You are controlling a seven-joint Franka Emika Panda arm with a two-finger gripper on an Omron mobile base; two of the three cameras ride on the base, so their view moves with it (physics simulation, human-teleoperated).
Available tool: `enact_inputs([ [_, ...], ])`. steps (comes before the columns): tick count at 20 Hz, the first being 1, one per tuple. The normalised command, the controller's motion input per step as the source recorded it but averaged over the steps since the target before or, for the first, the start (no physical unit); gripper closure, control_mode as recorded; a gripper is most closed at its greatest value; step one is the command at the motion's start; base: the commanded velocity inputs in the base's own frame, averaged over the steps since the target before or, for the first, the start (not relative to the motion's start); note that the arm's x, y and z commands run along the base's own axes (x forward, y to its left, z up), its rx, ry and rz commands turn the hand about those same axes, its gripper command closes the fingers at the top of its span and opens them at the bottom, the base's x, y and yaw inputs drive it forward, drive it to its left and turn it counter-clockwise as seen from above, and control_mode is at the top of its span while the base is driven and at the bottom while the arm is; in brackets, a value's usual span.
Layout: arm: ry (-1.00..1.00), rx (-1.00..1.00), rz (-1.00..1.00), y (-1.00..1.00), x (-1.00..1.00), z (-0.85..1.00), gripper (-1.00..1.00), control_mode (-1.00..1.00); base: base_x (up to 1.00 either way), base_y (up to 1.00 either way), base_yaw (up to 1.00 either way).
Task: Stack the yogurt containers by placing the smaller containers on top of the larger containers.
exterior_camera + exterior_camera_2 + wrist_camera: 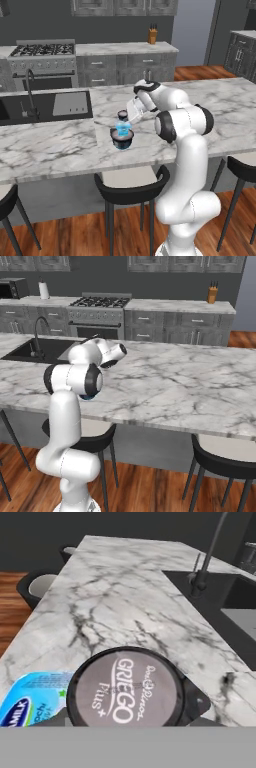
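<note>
The wide dark tub (122, 140) stands on the marble island counter (60, 142) with the light-blue cup (121, 130) on top of it. Beside the blue cup, on its far side, is the tiny dark cup (122, 116), and my gripper (125, 114) is shut on it, coming in from the right. I cannot tell whether the tiny cup touches the blue cup. In the hand view the tiny cup's pale grey lid (125, 693), printed "GRIEGO Plus+", is very close, with the blue cup's lid (30, 704) at the lower left. In the right base view my arm hides the stack.
A black sink with a tall faucet (30, 97) is set into the counter left of the stack, and the faucet (202, 574) stands ahead on the right in the hand view. Dark stools (131, 182) line the counter's near edge. A stove (42, 50) and knife block (152, 35) are at the back.
</note>
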Motion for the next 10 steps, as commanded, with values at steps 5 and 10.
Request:
enact_inputs([
  [5,-0.02,0.0,0.0,0.07,-0.12,0.0,1.0,-1.0,0.0,0.0,0.0],
  [10,0.0,0.0,0.0,0.0,-0.31,0.0,1.0,-1.0,0.0,0.0,0.0],
])
